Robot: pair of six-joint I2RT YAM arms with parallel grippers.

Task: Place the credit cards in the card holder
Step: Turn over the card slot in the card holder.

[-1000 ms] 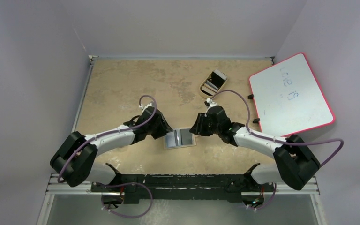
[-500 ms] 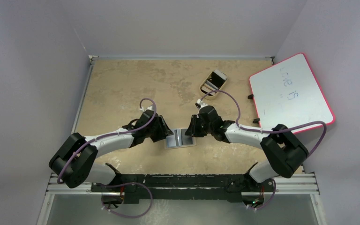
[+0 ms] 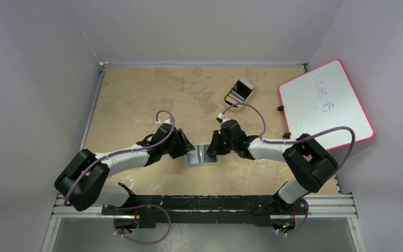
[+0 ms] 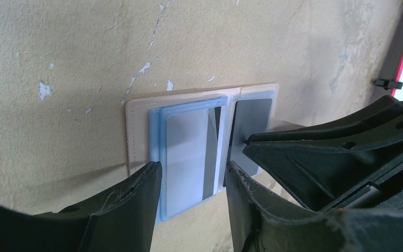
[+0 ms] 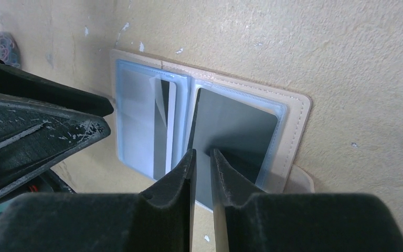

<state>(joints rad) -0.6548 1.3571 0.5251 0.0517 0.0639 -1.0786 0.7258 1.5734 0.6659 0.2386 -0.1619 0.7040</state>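
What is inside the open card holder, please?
A pale credit card in the left sleeve, a dark card in the right. The right gripper covers the dark card's near edge, so its seating is hidden.

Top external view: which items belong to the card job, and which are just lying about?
Job:
- card holder, open flat
- pale card in one sleeve
- dark card at the other sleeve
- left gripper and right gripper, both at the holder

Lying about:
- whiteboard
- tan oval tray with a phone-like slab in it
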